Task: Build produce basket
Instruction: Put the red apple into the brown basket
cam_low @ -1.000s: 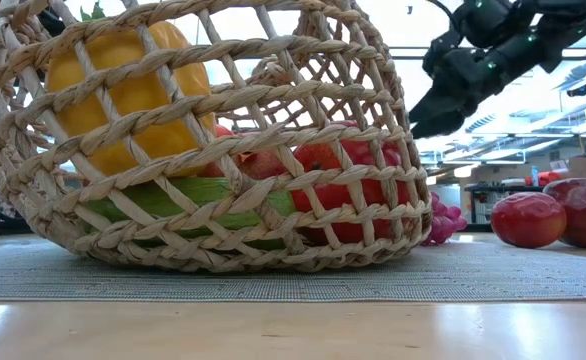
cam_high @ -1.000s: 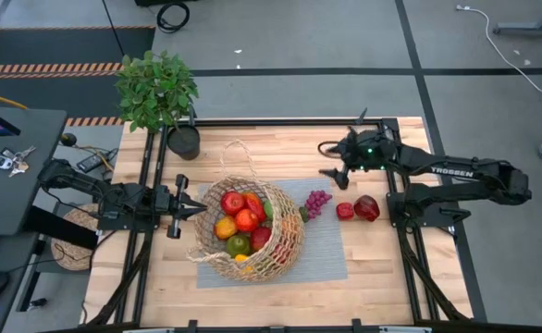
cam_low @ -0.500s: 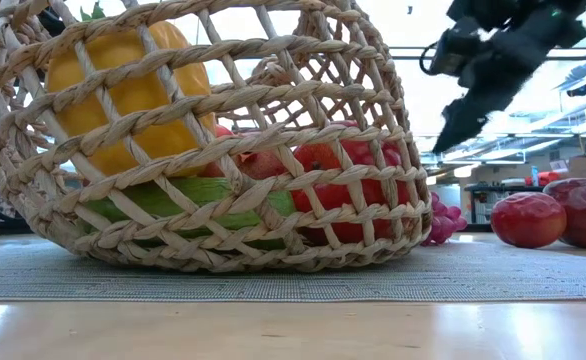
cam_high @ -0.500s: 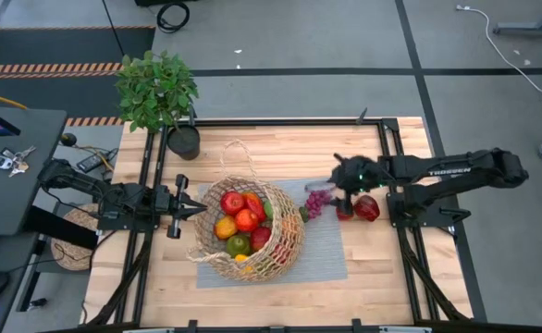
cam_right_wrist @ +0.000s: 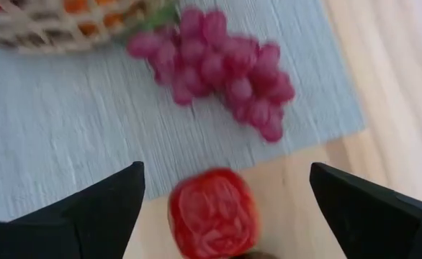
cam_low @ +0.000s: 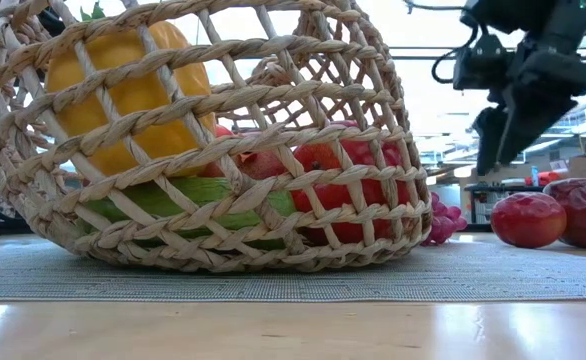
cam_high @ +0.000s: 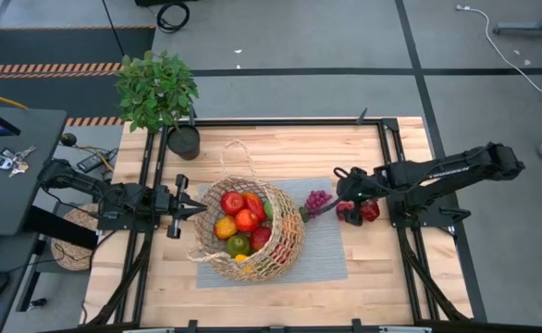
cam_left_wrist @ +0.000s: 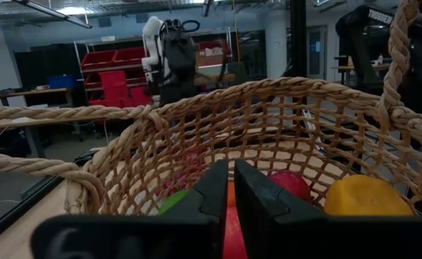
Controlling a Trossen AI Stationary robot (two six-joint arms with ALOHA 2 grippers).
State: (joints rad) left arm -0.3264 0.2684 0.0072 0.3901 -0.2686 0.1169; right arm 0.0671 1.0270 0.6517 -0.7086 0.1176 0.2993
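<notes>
Right gripper (cam_right_wrist: 218, 208), spread wide, is being held above a small red fruit (cam_right_wrist: 212, 212); it risks being nudged into the grapes (cam_right_wrist: 222, 68).

Even overhead light, low view backlit, right wrist view motion-blurred.

High view was evenly lit and sharp; the basket (cam_high: 249, 230) cast only a soft, short shadow on the mat (cam_high: 325, 250) beneath it. In the low view, bright ceiling light behind the basket (cam_low: 203, 140) blew out the background to near white and left the right gripper (cam_low: 508, 125) above the red fruit (cam_low: 529, 219) as a dark silhouette; the tabletop (cam_low: 293, 330) in front of the basket was soft and carried a pale sheen. Right wrist view was smeared: grapes (cam_right_wrist: 222, 68) and the red fruit below them lacked crisp edges. Left wrist view was dimmer, its own fingers (cam_left_wrist: 258, 208) out of focus.
</notes>
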